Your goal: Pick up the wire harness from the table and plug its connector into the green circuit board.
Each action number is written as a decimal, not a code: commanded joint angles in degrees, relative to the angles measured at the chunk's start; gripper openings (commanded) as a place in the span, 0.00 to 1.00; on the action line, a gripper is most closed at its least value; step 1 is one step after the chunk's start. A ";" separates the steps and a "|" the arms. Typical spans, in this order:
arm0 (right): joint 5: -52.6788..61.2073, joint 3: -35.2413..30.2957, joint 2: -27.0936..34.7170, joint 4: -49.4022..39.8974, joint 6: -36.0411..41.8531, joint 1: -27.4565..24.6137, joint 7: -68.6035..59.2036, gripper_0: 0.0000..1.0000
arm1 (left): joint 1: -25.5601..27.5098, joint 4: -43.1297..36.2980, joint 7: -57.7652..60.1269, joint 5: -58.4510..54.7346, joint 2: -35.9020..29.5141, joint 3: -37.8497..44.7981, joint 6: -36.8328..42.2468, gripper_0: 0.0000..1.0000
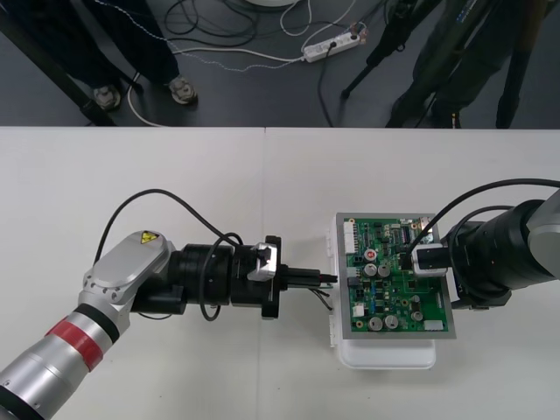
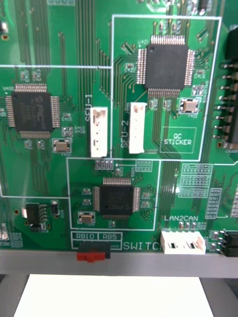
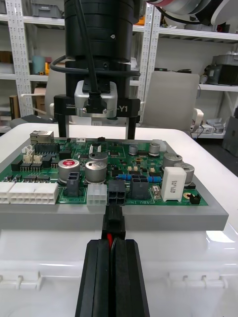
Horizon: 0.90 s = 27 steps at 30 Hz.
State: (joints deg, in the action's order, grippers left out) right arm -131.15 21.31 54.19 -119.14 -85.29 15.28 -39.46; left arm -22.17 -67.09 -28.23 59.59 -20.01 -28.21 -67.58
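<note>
The wire harness's black plug is found at the near edge of the green circuit board, its front end still short of a black header mounted there; it is not yet seated. Red and black wires are seen running back from the plug between the black fingers of the left gripper, which are drawn close together and clamped on the harness just behind the plug. In the front view the left gripper is held level over the table, pointing at the board's left edge, with its arm entering from the lower left. The board is mounted on a white base, whose lower part projects beyond the board. The right gripper is positioned over the board's right side, its arm entering from the right. In the left wrist view the right gripper stands at the far edge of the board, with its two fingers set well apart. In the right wrist view the board's chips and white connectors are seen from close above.
</note>
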 commanded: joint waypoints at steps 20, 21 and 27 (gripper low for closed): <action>0.90 3.12 -0.66 -0.13 0.39 3.36 -0.44 1.00 | -1.12 -1.99 7.04 0.26 2.08 -2.55 1.66 0.00; 0.81 3.12 -0.66 -0.13 0.39 3.36 -0.44 1.00 | -1.21 -1.99 7.04 0.35 2.08 -2.55 1.75 0.00; 0.81 3.12 -0.66 -0.13 0.48 3.36 -1.06 1.00 | -1.30 -2.07 7.22 0.26 2.43 -2.55 2.27 0.00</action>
State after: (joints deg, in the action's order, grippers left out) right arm -130.93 23.71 54.17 -118.86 -85.29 16.86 -39.46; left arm -22.17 -67.10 -25.13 59.70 -19.60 -29.47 -67.54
